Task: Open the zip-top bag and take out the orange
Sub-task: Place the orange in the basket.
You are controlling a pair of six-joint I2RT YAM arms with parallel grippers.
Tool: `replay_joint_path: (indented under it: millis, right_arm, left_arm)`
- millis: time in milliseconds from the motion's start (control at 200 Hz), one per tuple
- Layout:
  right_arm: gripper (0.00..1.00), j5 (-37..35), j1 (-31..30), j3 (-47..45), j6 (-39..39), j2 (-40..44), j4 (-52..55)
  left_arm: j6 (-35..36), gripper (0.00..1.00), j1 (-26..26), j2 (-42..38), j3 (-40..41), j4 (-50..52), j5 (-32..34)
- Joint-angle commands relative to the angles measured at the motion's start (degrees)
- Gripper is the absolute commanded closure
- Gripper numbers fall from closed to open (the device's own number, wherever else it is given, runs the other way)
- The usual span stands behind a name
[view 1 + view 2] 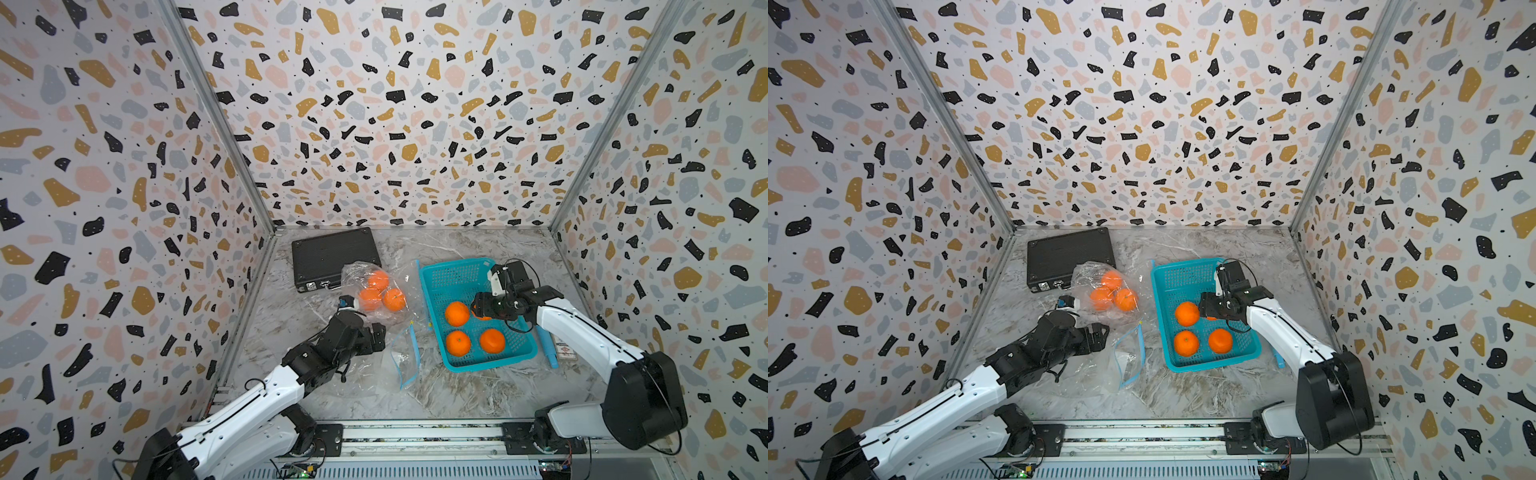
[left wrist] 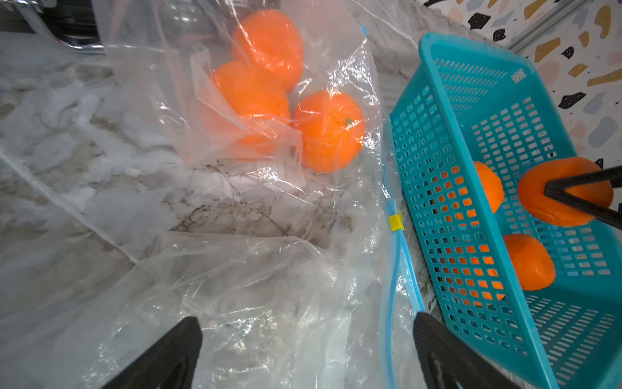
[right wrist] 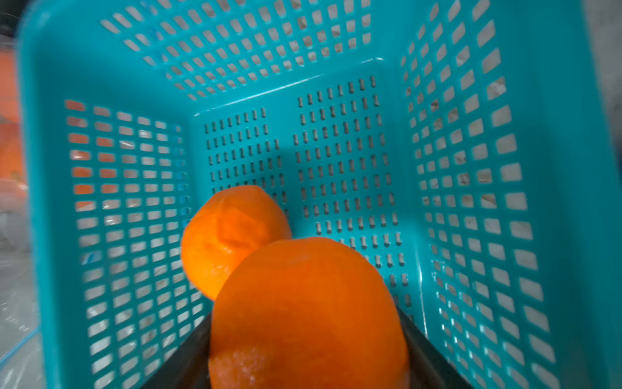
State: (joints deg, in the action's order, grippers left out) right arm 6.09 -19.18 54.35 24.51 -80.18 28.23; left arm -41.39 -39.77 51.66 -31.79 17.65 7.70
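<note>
A clear zip-top bag with a blue zip strip and yellow slider lies crumpled left of the basket. Three oranges sit under clear plastic at its far end; the nearest orange shows its stem. My left gripper hangs open just above the loose plastic near the zip strip, holding nothing; both top views show it. My right gripper is shut on an orange over the teal basket.
Three more oranges lie in the basket: one by the held fruit and two nearer me. A black case stands at the back left. A blue pen-like stick lies right of the basket.
</note>
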Motion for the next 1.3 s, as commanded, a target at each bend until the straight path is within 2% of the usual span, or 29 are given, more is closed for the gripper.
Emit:
replay_joint_path:
  millis: [0, 250, 360, 611, 721, 851, 961, 1061, 1161, 1297]
  right_arm:
    - [0.36, -2.6, 0.7, 1.3, -1.1, -2.7, -2.4]
    - [0.35, 0.5, 1.7, 0.7, -0.5, -9.9, -7.3]
    - [0.30, -0.8, 1.8, 1.0, -0.4, -11.5, -6.8]
    - [0.09, -0.9, 1.8, 1.1, -0.1, -8.7, -5.1]
    - [0.07, -1.7, 1.8, 3.7, -0.8, -8.6, -0.9]
    - [0.07, -2.3, 0.7, 3.5, 0.1, -2.7, 0.6]
    - [0.07, -3.4, -5.0, 4.9, 0.2, 4.5, 3.6]
    - [0.14, -7.3, -16.5, 7.7, 1.3, 7.7, 4.8]
    - [0.17, -7.3, -25.9, 11.4, 2.7, 5.1, 5.8]
    - [0.18, -6.6, -35.0, 15.0, 3.8, -2.3, 3.1]
  left_arm:
    - [0.5, 0.01, -1.0, 1.5, -0.3, -2.4, -1.3]
    - [0.5, 0.01, -1.6, 3.3, 0.2, -3.3, -1.1]
    - [0.7, 0.01, -1.6, 3.0, 0.1, -2.9, -1.2]
    - [0.7, 0.01, -1.6, 2.2, -0.6, -1.0, -0.9]
    - [0.7, 0.01, -1.6, 2.2, -1.4, 0.9, -0.2]
    - [0.7, 0.01, -1.5, 0.5, -1.8, 4.2, 2.0]
    - [0.5, 0.01, -0.1, -2.1, -1.6, 8.2, 2.7]
    - [-0.6, 0.00, 4.1, -5.8, 0.8, 9.5, 0.4]
    - [-0.9, 0.00, 7.9, -7.6, 2.5, 12.1, 1.0]
    - [-1.3, 0.01, 12.4, -7.0, 4.1, 14.0, 4.1]
